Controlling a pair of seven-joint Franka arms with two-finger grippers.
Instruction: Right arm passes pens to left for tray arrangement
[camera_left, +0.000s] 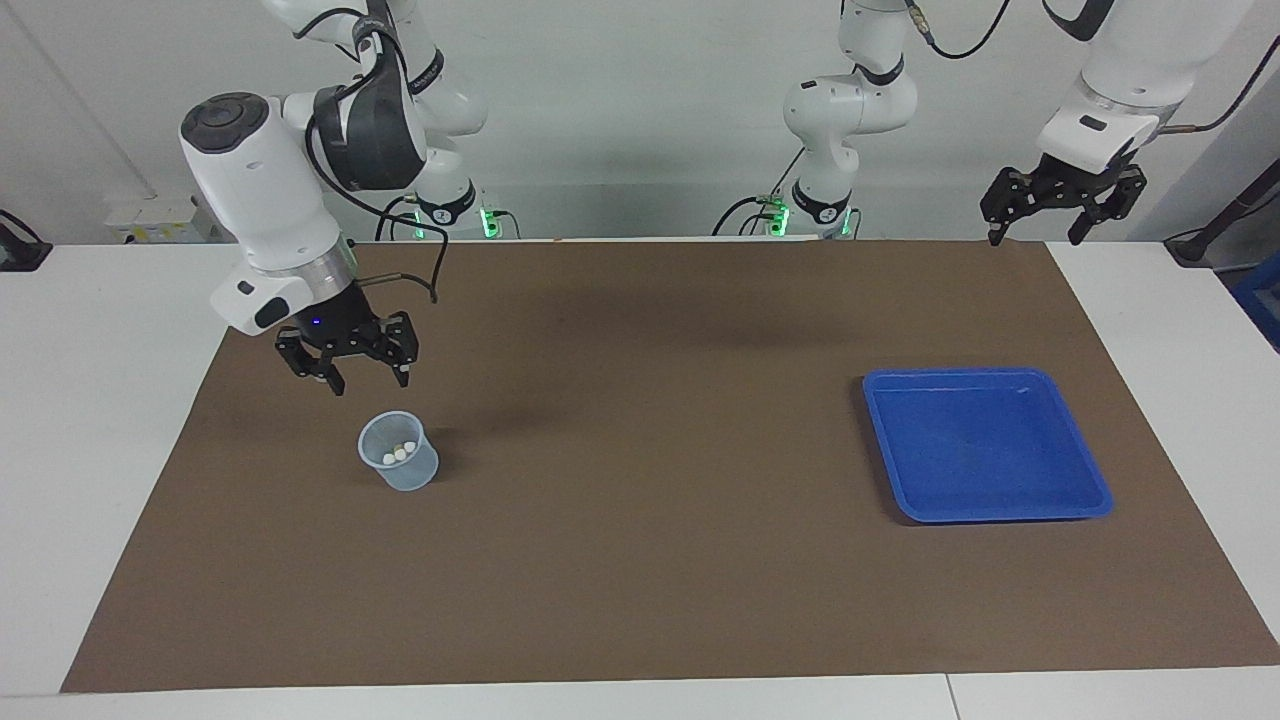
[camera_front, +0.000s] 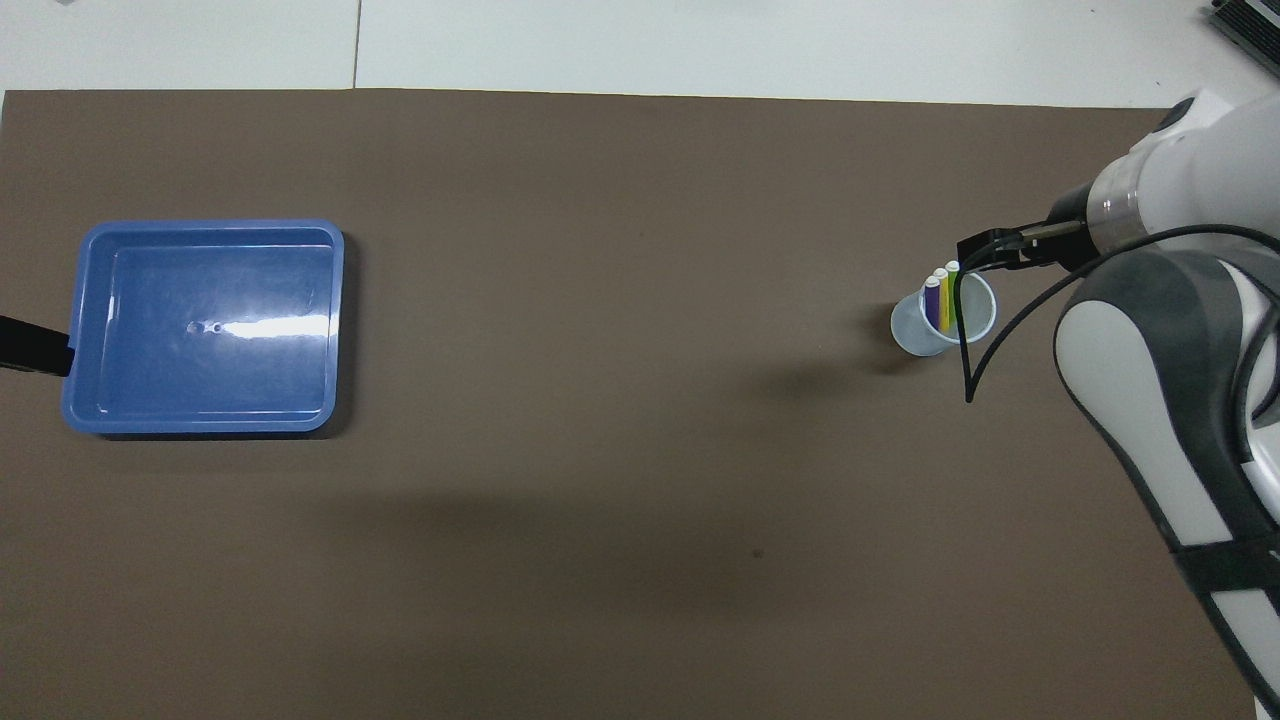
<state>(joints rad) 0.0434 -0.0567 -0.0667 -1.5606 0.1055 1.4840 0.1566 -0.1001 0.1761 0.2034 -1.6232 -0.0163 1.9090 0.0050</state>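
Right gripper hangs in the air well above the rim of the pale cup, toward the right arm's end of the bench; jaws apart, nothing between them, a clear gap of air to the cup's rim.

The 3 pens (purple, yellow, green) stand upright together in the cup, pale ends up, below the right jaws and untouched.

Brown mat is bare around the cup on every side.

Blue tray sits well apart from those jaws, toward the left arm's end, inside the mat's edge with a strip of mat around it.

Left gripper waits high up toward the left arm's end of the mat, above and well clear of the tray; jaws apart, holding nothing.
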